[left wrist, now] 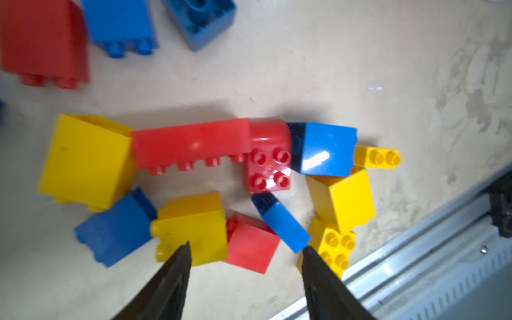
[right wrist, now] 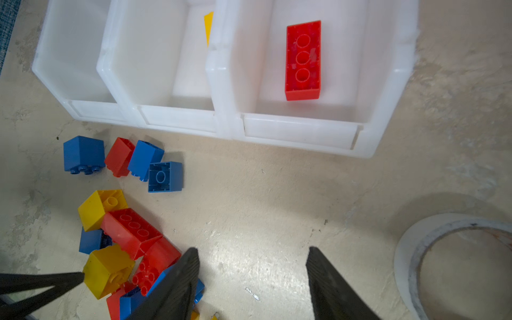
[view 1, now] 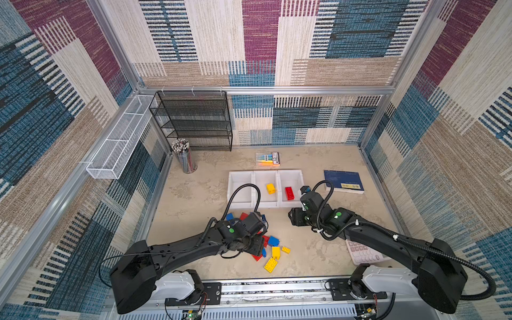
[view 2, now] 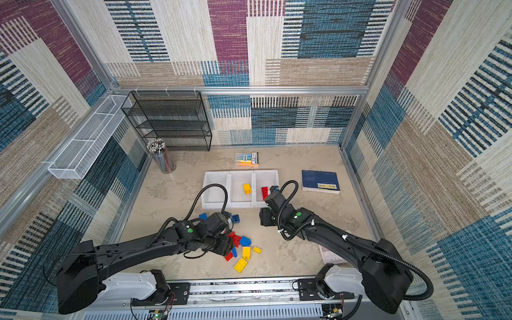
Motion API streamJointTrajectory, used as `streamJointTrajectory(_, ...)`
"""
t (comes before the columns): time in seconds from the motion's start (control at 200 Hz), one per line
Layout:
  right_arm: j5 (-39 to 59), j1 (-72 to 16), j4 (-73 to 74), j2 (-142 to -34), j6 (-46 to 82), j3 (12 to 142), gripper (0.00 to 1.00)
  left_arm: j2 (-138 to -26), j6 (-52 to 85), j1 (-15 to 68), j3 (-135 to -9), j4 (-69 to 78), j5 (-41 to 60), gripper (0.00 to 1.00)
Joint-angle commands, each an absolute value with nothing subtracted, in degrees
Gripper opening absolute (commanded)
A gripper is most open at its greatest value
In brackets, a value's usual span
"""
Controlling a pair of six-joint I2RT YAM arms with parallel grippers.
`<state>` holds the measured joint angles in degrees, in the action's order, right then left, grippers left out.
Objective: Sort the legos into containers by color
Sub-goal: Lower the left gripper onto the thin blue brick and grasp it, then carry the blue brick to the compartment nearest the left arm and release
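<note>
Three joined white containers [view 1: 240,205] stand mid-table. The middle one holds a yellow lego [view 1: 271,188], the right one a long red lego [right wrist: 303,59], and the left one is bare inside. Loose red, blue and yellow legos [view 1: 273,250] lie heaped in front of them. My left gripper [left wrist: 246,246] hangs open low over this heap, with a small red brick [left wrist: 253,243] between its tips and a yellow brick [left wrist: 194,227] at one fingertip. My right gripper [right wrist: 253,250] is open over bare table beside the heap, in front of the right container.
A blue book [view 1: 343,181] lies right of the containers, and a pink calculator [view 1: 363,253] sits under the right arm. A tape roll [right wrist: 457,263] lies near the right gripper. Behind are a highlighter pack [view 1: 268,159], a pencil cup [view 1: 185,156] and a black mesh rack [view 1: 194,122].
</note>
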<state>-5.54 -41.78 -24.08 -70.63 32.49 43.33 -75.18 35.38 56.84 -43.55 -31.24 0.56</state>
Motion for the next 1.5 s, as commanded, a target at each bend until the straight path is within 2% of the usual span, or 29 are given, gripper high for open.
streamJointTrajectory(0.0, -6.9, -41.9, -24.3, -70.7, 34.0, 43.0, 0.65, -78.3, 37.9, 58.0, -44.7, -28.8, 1.9, 0.65)
streamJointTrajectory(0.306, -7.1, -41.8, -24.0, -69.8, 34.3, 42.1, 0.65, -83.8, 38.1, 58.8, -46.4, -25.6, 3.4, 0.58)
streamJointTrajectory(0.526, -7.2, -41.9, -23.9, -69.2, 34.5, 41.4, 0.65, -85.5, 39.0, 59.5, -46.5, -26.5, 2.5, 0.47)
streamJointTrajectory(0.856, -7.4, -41.8, -23.8, -69.2, 34.6, 41.0, 0.65, -85.8, 38.4, 59.6, -46.7, -26.7, 2.0, 0.22)
streamJointTrajectory(1.087, -7.7, -41.9, -24.6, -68.8, 34.5, 41.6, 0.65, -82.3, 34.9, 58.9, -49.7, -28.4, 0.7, 0.15)
streamJointTrajectory(1.177, -8.0, -41.8, -24.9, -68.4, 34.0, 42.1, 0.65, -79.5, 30.2, 55.5, -52.5, -30.3, -0.6, 0.14)
streamJointTrajectory(1.312, -8.7, -41.8, -25.3, -68.3, 33.2, 42.9, 0.65, -77.4, 23.2, 43.7, -56.9, -31.2, 0.8, 0.14)
streamJointTrajectory(1.492, -8.5, -41.8, -25.4, -69.4, 32.7, 44.0, 0.65, -83.6, 14.6, 30.4, -65.3, -29.7, 1.2, 0.18)
